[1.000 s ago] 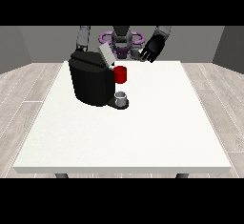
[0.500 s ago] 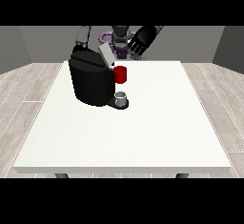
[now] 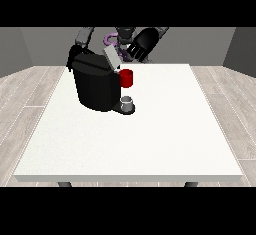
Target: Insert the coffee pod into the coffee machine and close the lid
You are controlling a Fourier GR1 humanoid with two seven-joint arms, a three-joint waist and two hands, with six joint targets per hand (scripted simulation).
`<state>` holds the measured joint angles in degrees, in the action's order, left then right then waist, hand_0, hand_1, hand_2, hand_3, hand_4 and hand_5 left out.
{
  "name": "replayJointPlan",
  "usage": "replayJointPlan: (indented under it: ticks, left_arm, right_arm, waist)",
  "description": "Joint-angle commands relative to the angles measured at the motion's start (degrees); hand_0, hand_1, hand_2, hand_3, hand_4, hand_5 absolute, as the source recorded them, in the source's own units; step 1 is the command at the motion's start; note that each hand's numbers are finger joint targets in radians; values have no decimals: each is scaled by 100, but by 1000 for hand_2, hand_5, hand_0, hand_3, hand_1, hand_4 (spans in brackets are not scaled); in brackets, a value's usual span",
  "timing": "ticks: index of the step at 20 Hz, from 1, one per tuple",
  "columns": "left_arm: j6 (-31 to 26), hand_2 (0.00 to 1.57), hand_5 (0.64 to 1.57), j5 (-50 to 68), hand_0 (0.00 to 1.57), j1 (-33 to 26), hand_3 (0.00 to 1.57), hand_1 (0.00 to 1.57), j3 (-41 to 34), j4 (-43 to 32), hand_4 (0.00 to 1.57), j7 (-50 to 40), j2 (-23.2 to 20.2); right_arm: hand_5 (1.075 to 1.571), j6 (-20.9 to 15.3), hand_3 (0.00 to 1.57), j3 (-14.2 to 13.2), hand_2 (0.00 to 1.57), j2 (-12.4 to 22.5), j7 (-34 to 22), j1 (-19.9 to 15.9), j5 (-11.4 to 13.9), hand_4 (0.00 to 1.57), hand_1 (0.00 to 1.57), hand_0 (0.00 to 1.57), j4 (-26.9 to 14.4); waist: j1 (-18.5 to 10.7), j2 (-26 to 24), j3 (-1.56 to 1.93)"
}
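We see a black coffee machine [image 3: 96, 86] standing on the far left part of the white table [image 3: 150, 139], with its grey lid [image 3: 112, 58] tilted up and open above the top. On the machine's right side a red part [image 3: 126, 78] juts out, and below it a small grey cup [image 3: 127, 102] sits on the machine's drip base. We cannot make out the coffee pod itself with any certainty, so we cannot tell whether it is already in the machine. The hand at the view's right [image 3: 143, 44] hangs above the table's far edge, just right of the raised lid, its fingers relaxed and pointing down toward the lid, holding nothing we can see. The hand at the view's left [image 3: 73, 58] shows only as a dark shape behind the machine's far left corner, and we cannot tell how its fingers lie.
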<state>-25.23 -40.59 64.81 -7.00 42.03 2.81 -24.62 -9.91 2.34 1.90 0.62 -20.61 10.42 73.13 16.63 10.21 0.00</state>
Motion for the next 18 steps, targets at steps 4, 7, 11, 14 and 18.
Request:
replayJointPlan:
  ticks: [4,7,11,14,18]
  left_arm:
    - [64,1299,1571,-40,1258,314,1245,1258,-127,-311,494,28,-173]
    - [1,1280,1571,-79,1207,415,1238,1207,-48,-240,475,107,-165]
    - [19,1256,1571,-92,1186,615,1227,1186,-130,-456,472,120,-263]
    - [-46,1292,1571,-94,1260,698,1229,1260,-64,-414,433,-4,-70]
    - [-3,1252,1571,-177,1211,512,1220,1211,31,-428,432,162,-51]
  right_arm:
    - [1571,70,0,-29,0,61,-326,-220,-37,263,0,0,445]
    - [1571,22,0,-283,0,140,58,-203,-147,0,0,0,222]
    - [1571,-79,0,-125,0,93,-503,-547,52,60,0,0,407]
    - [1571,-186,0,-279,0,82,-176,-524,19,100,0,0,162]
    - [1571,6,0,-359,0,224,-231,-331,-79,0,0,0,96]
  waist:
    - [310,289,0]
    - [187,496,2]
    - [227,626,0]
    - [103,643,2]
    - [54,568,2]
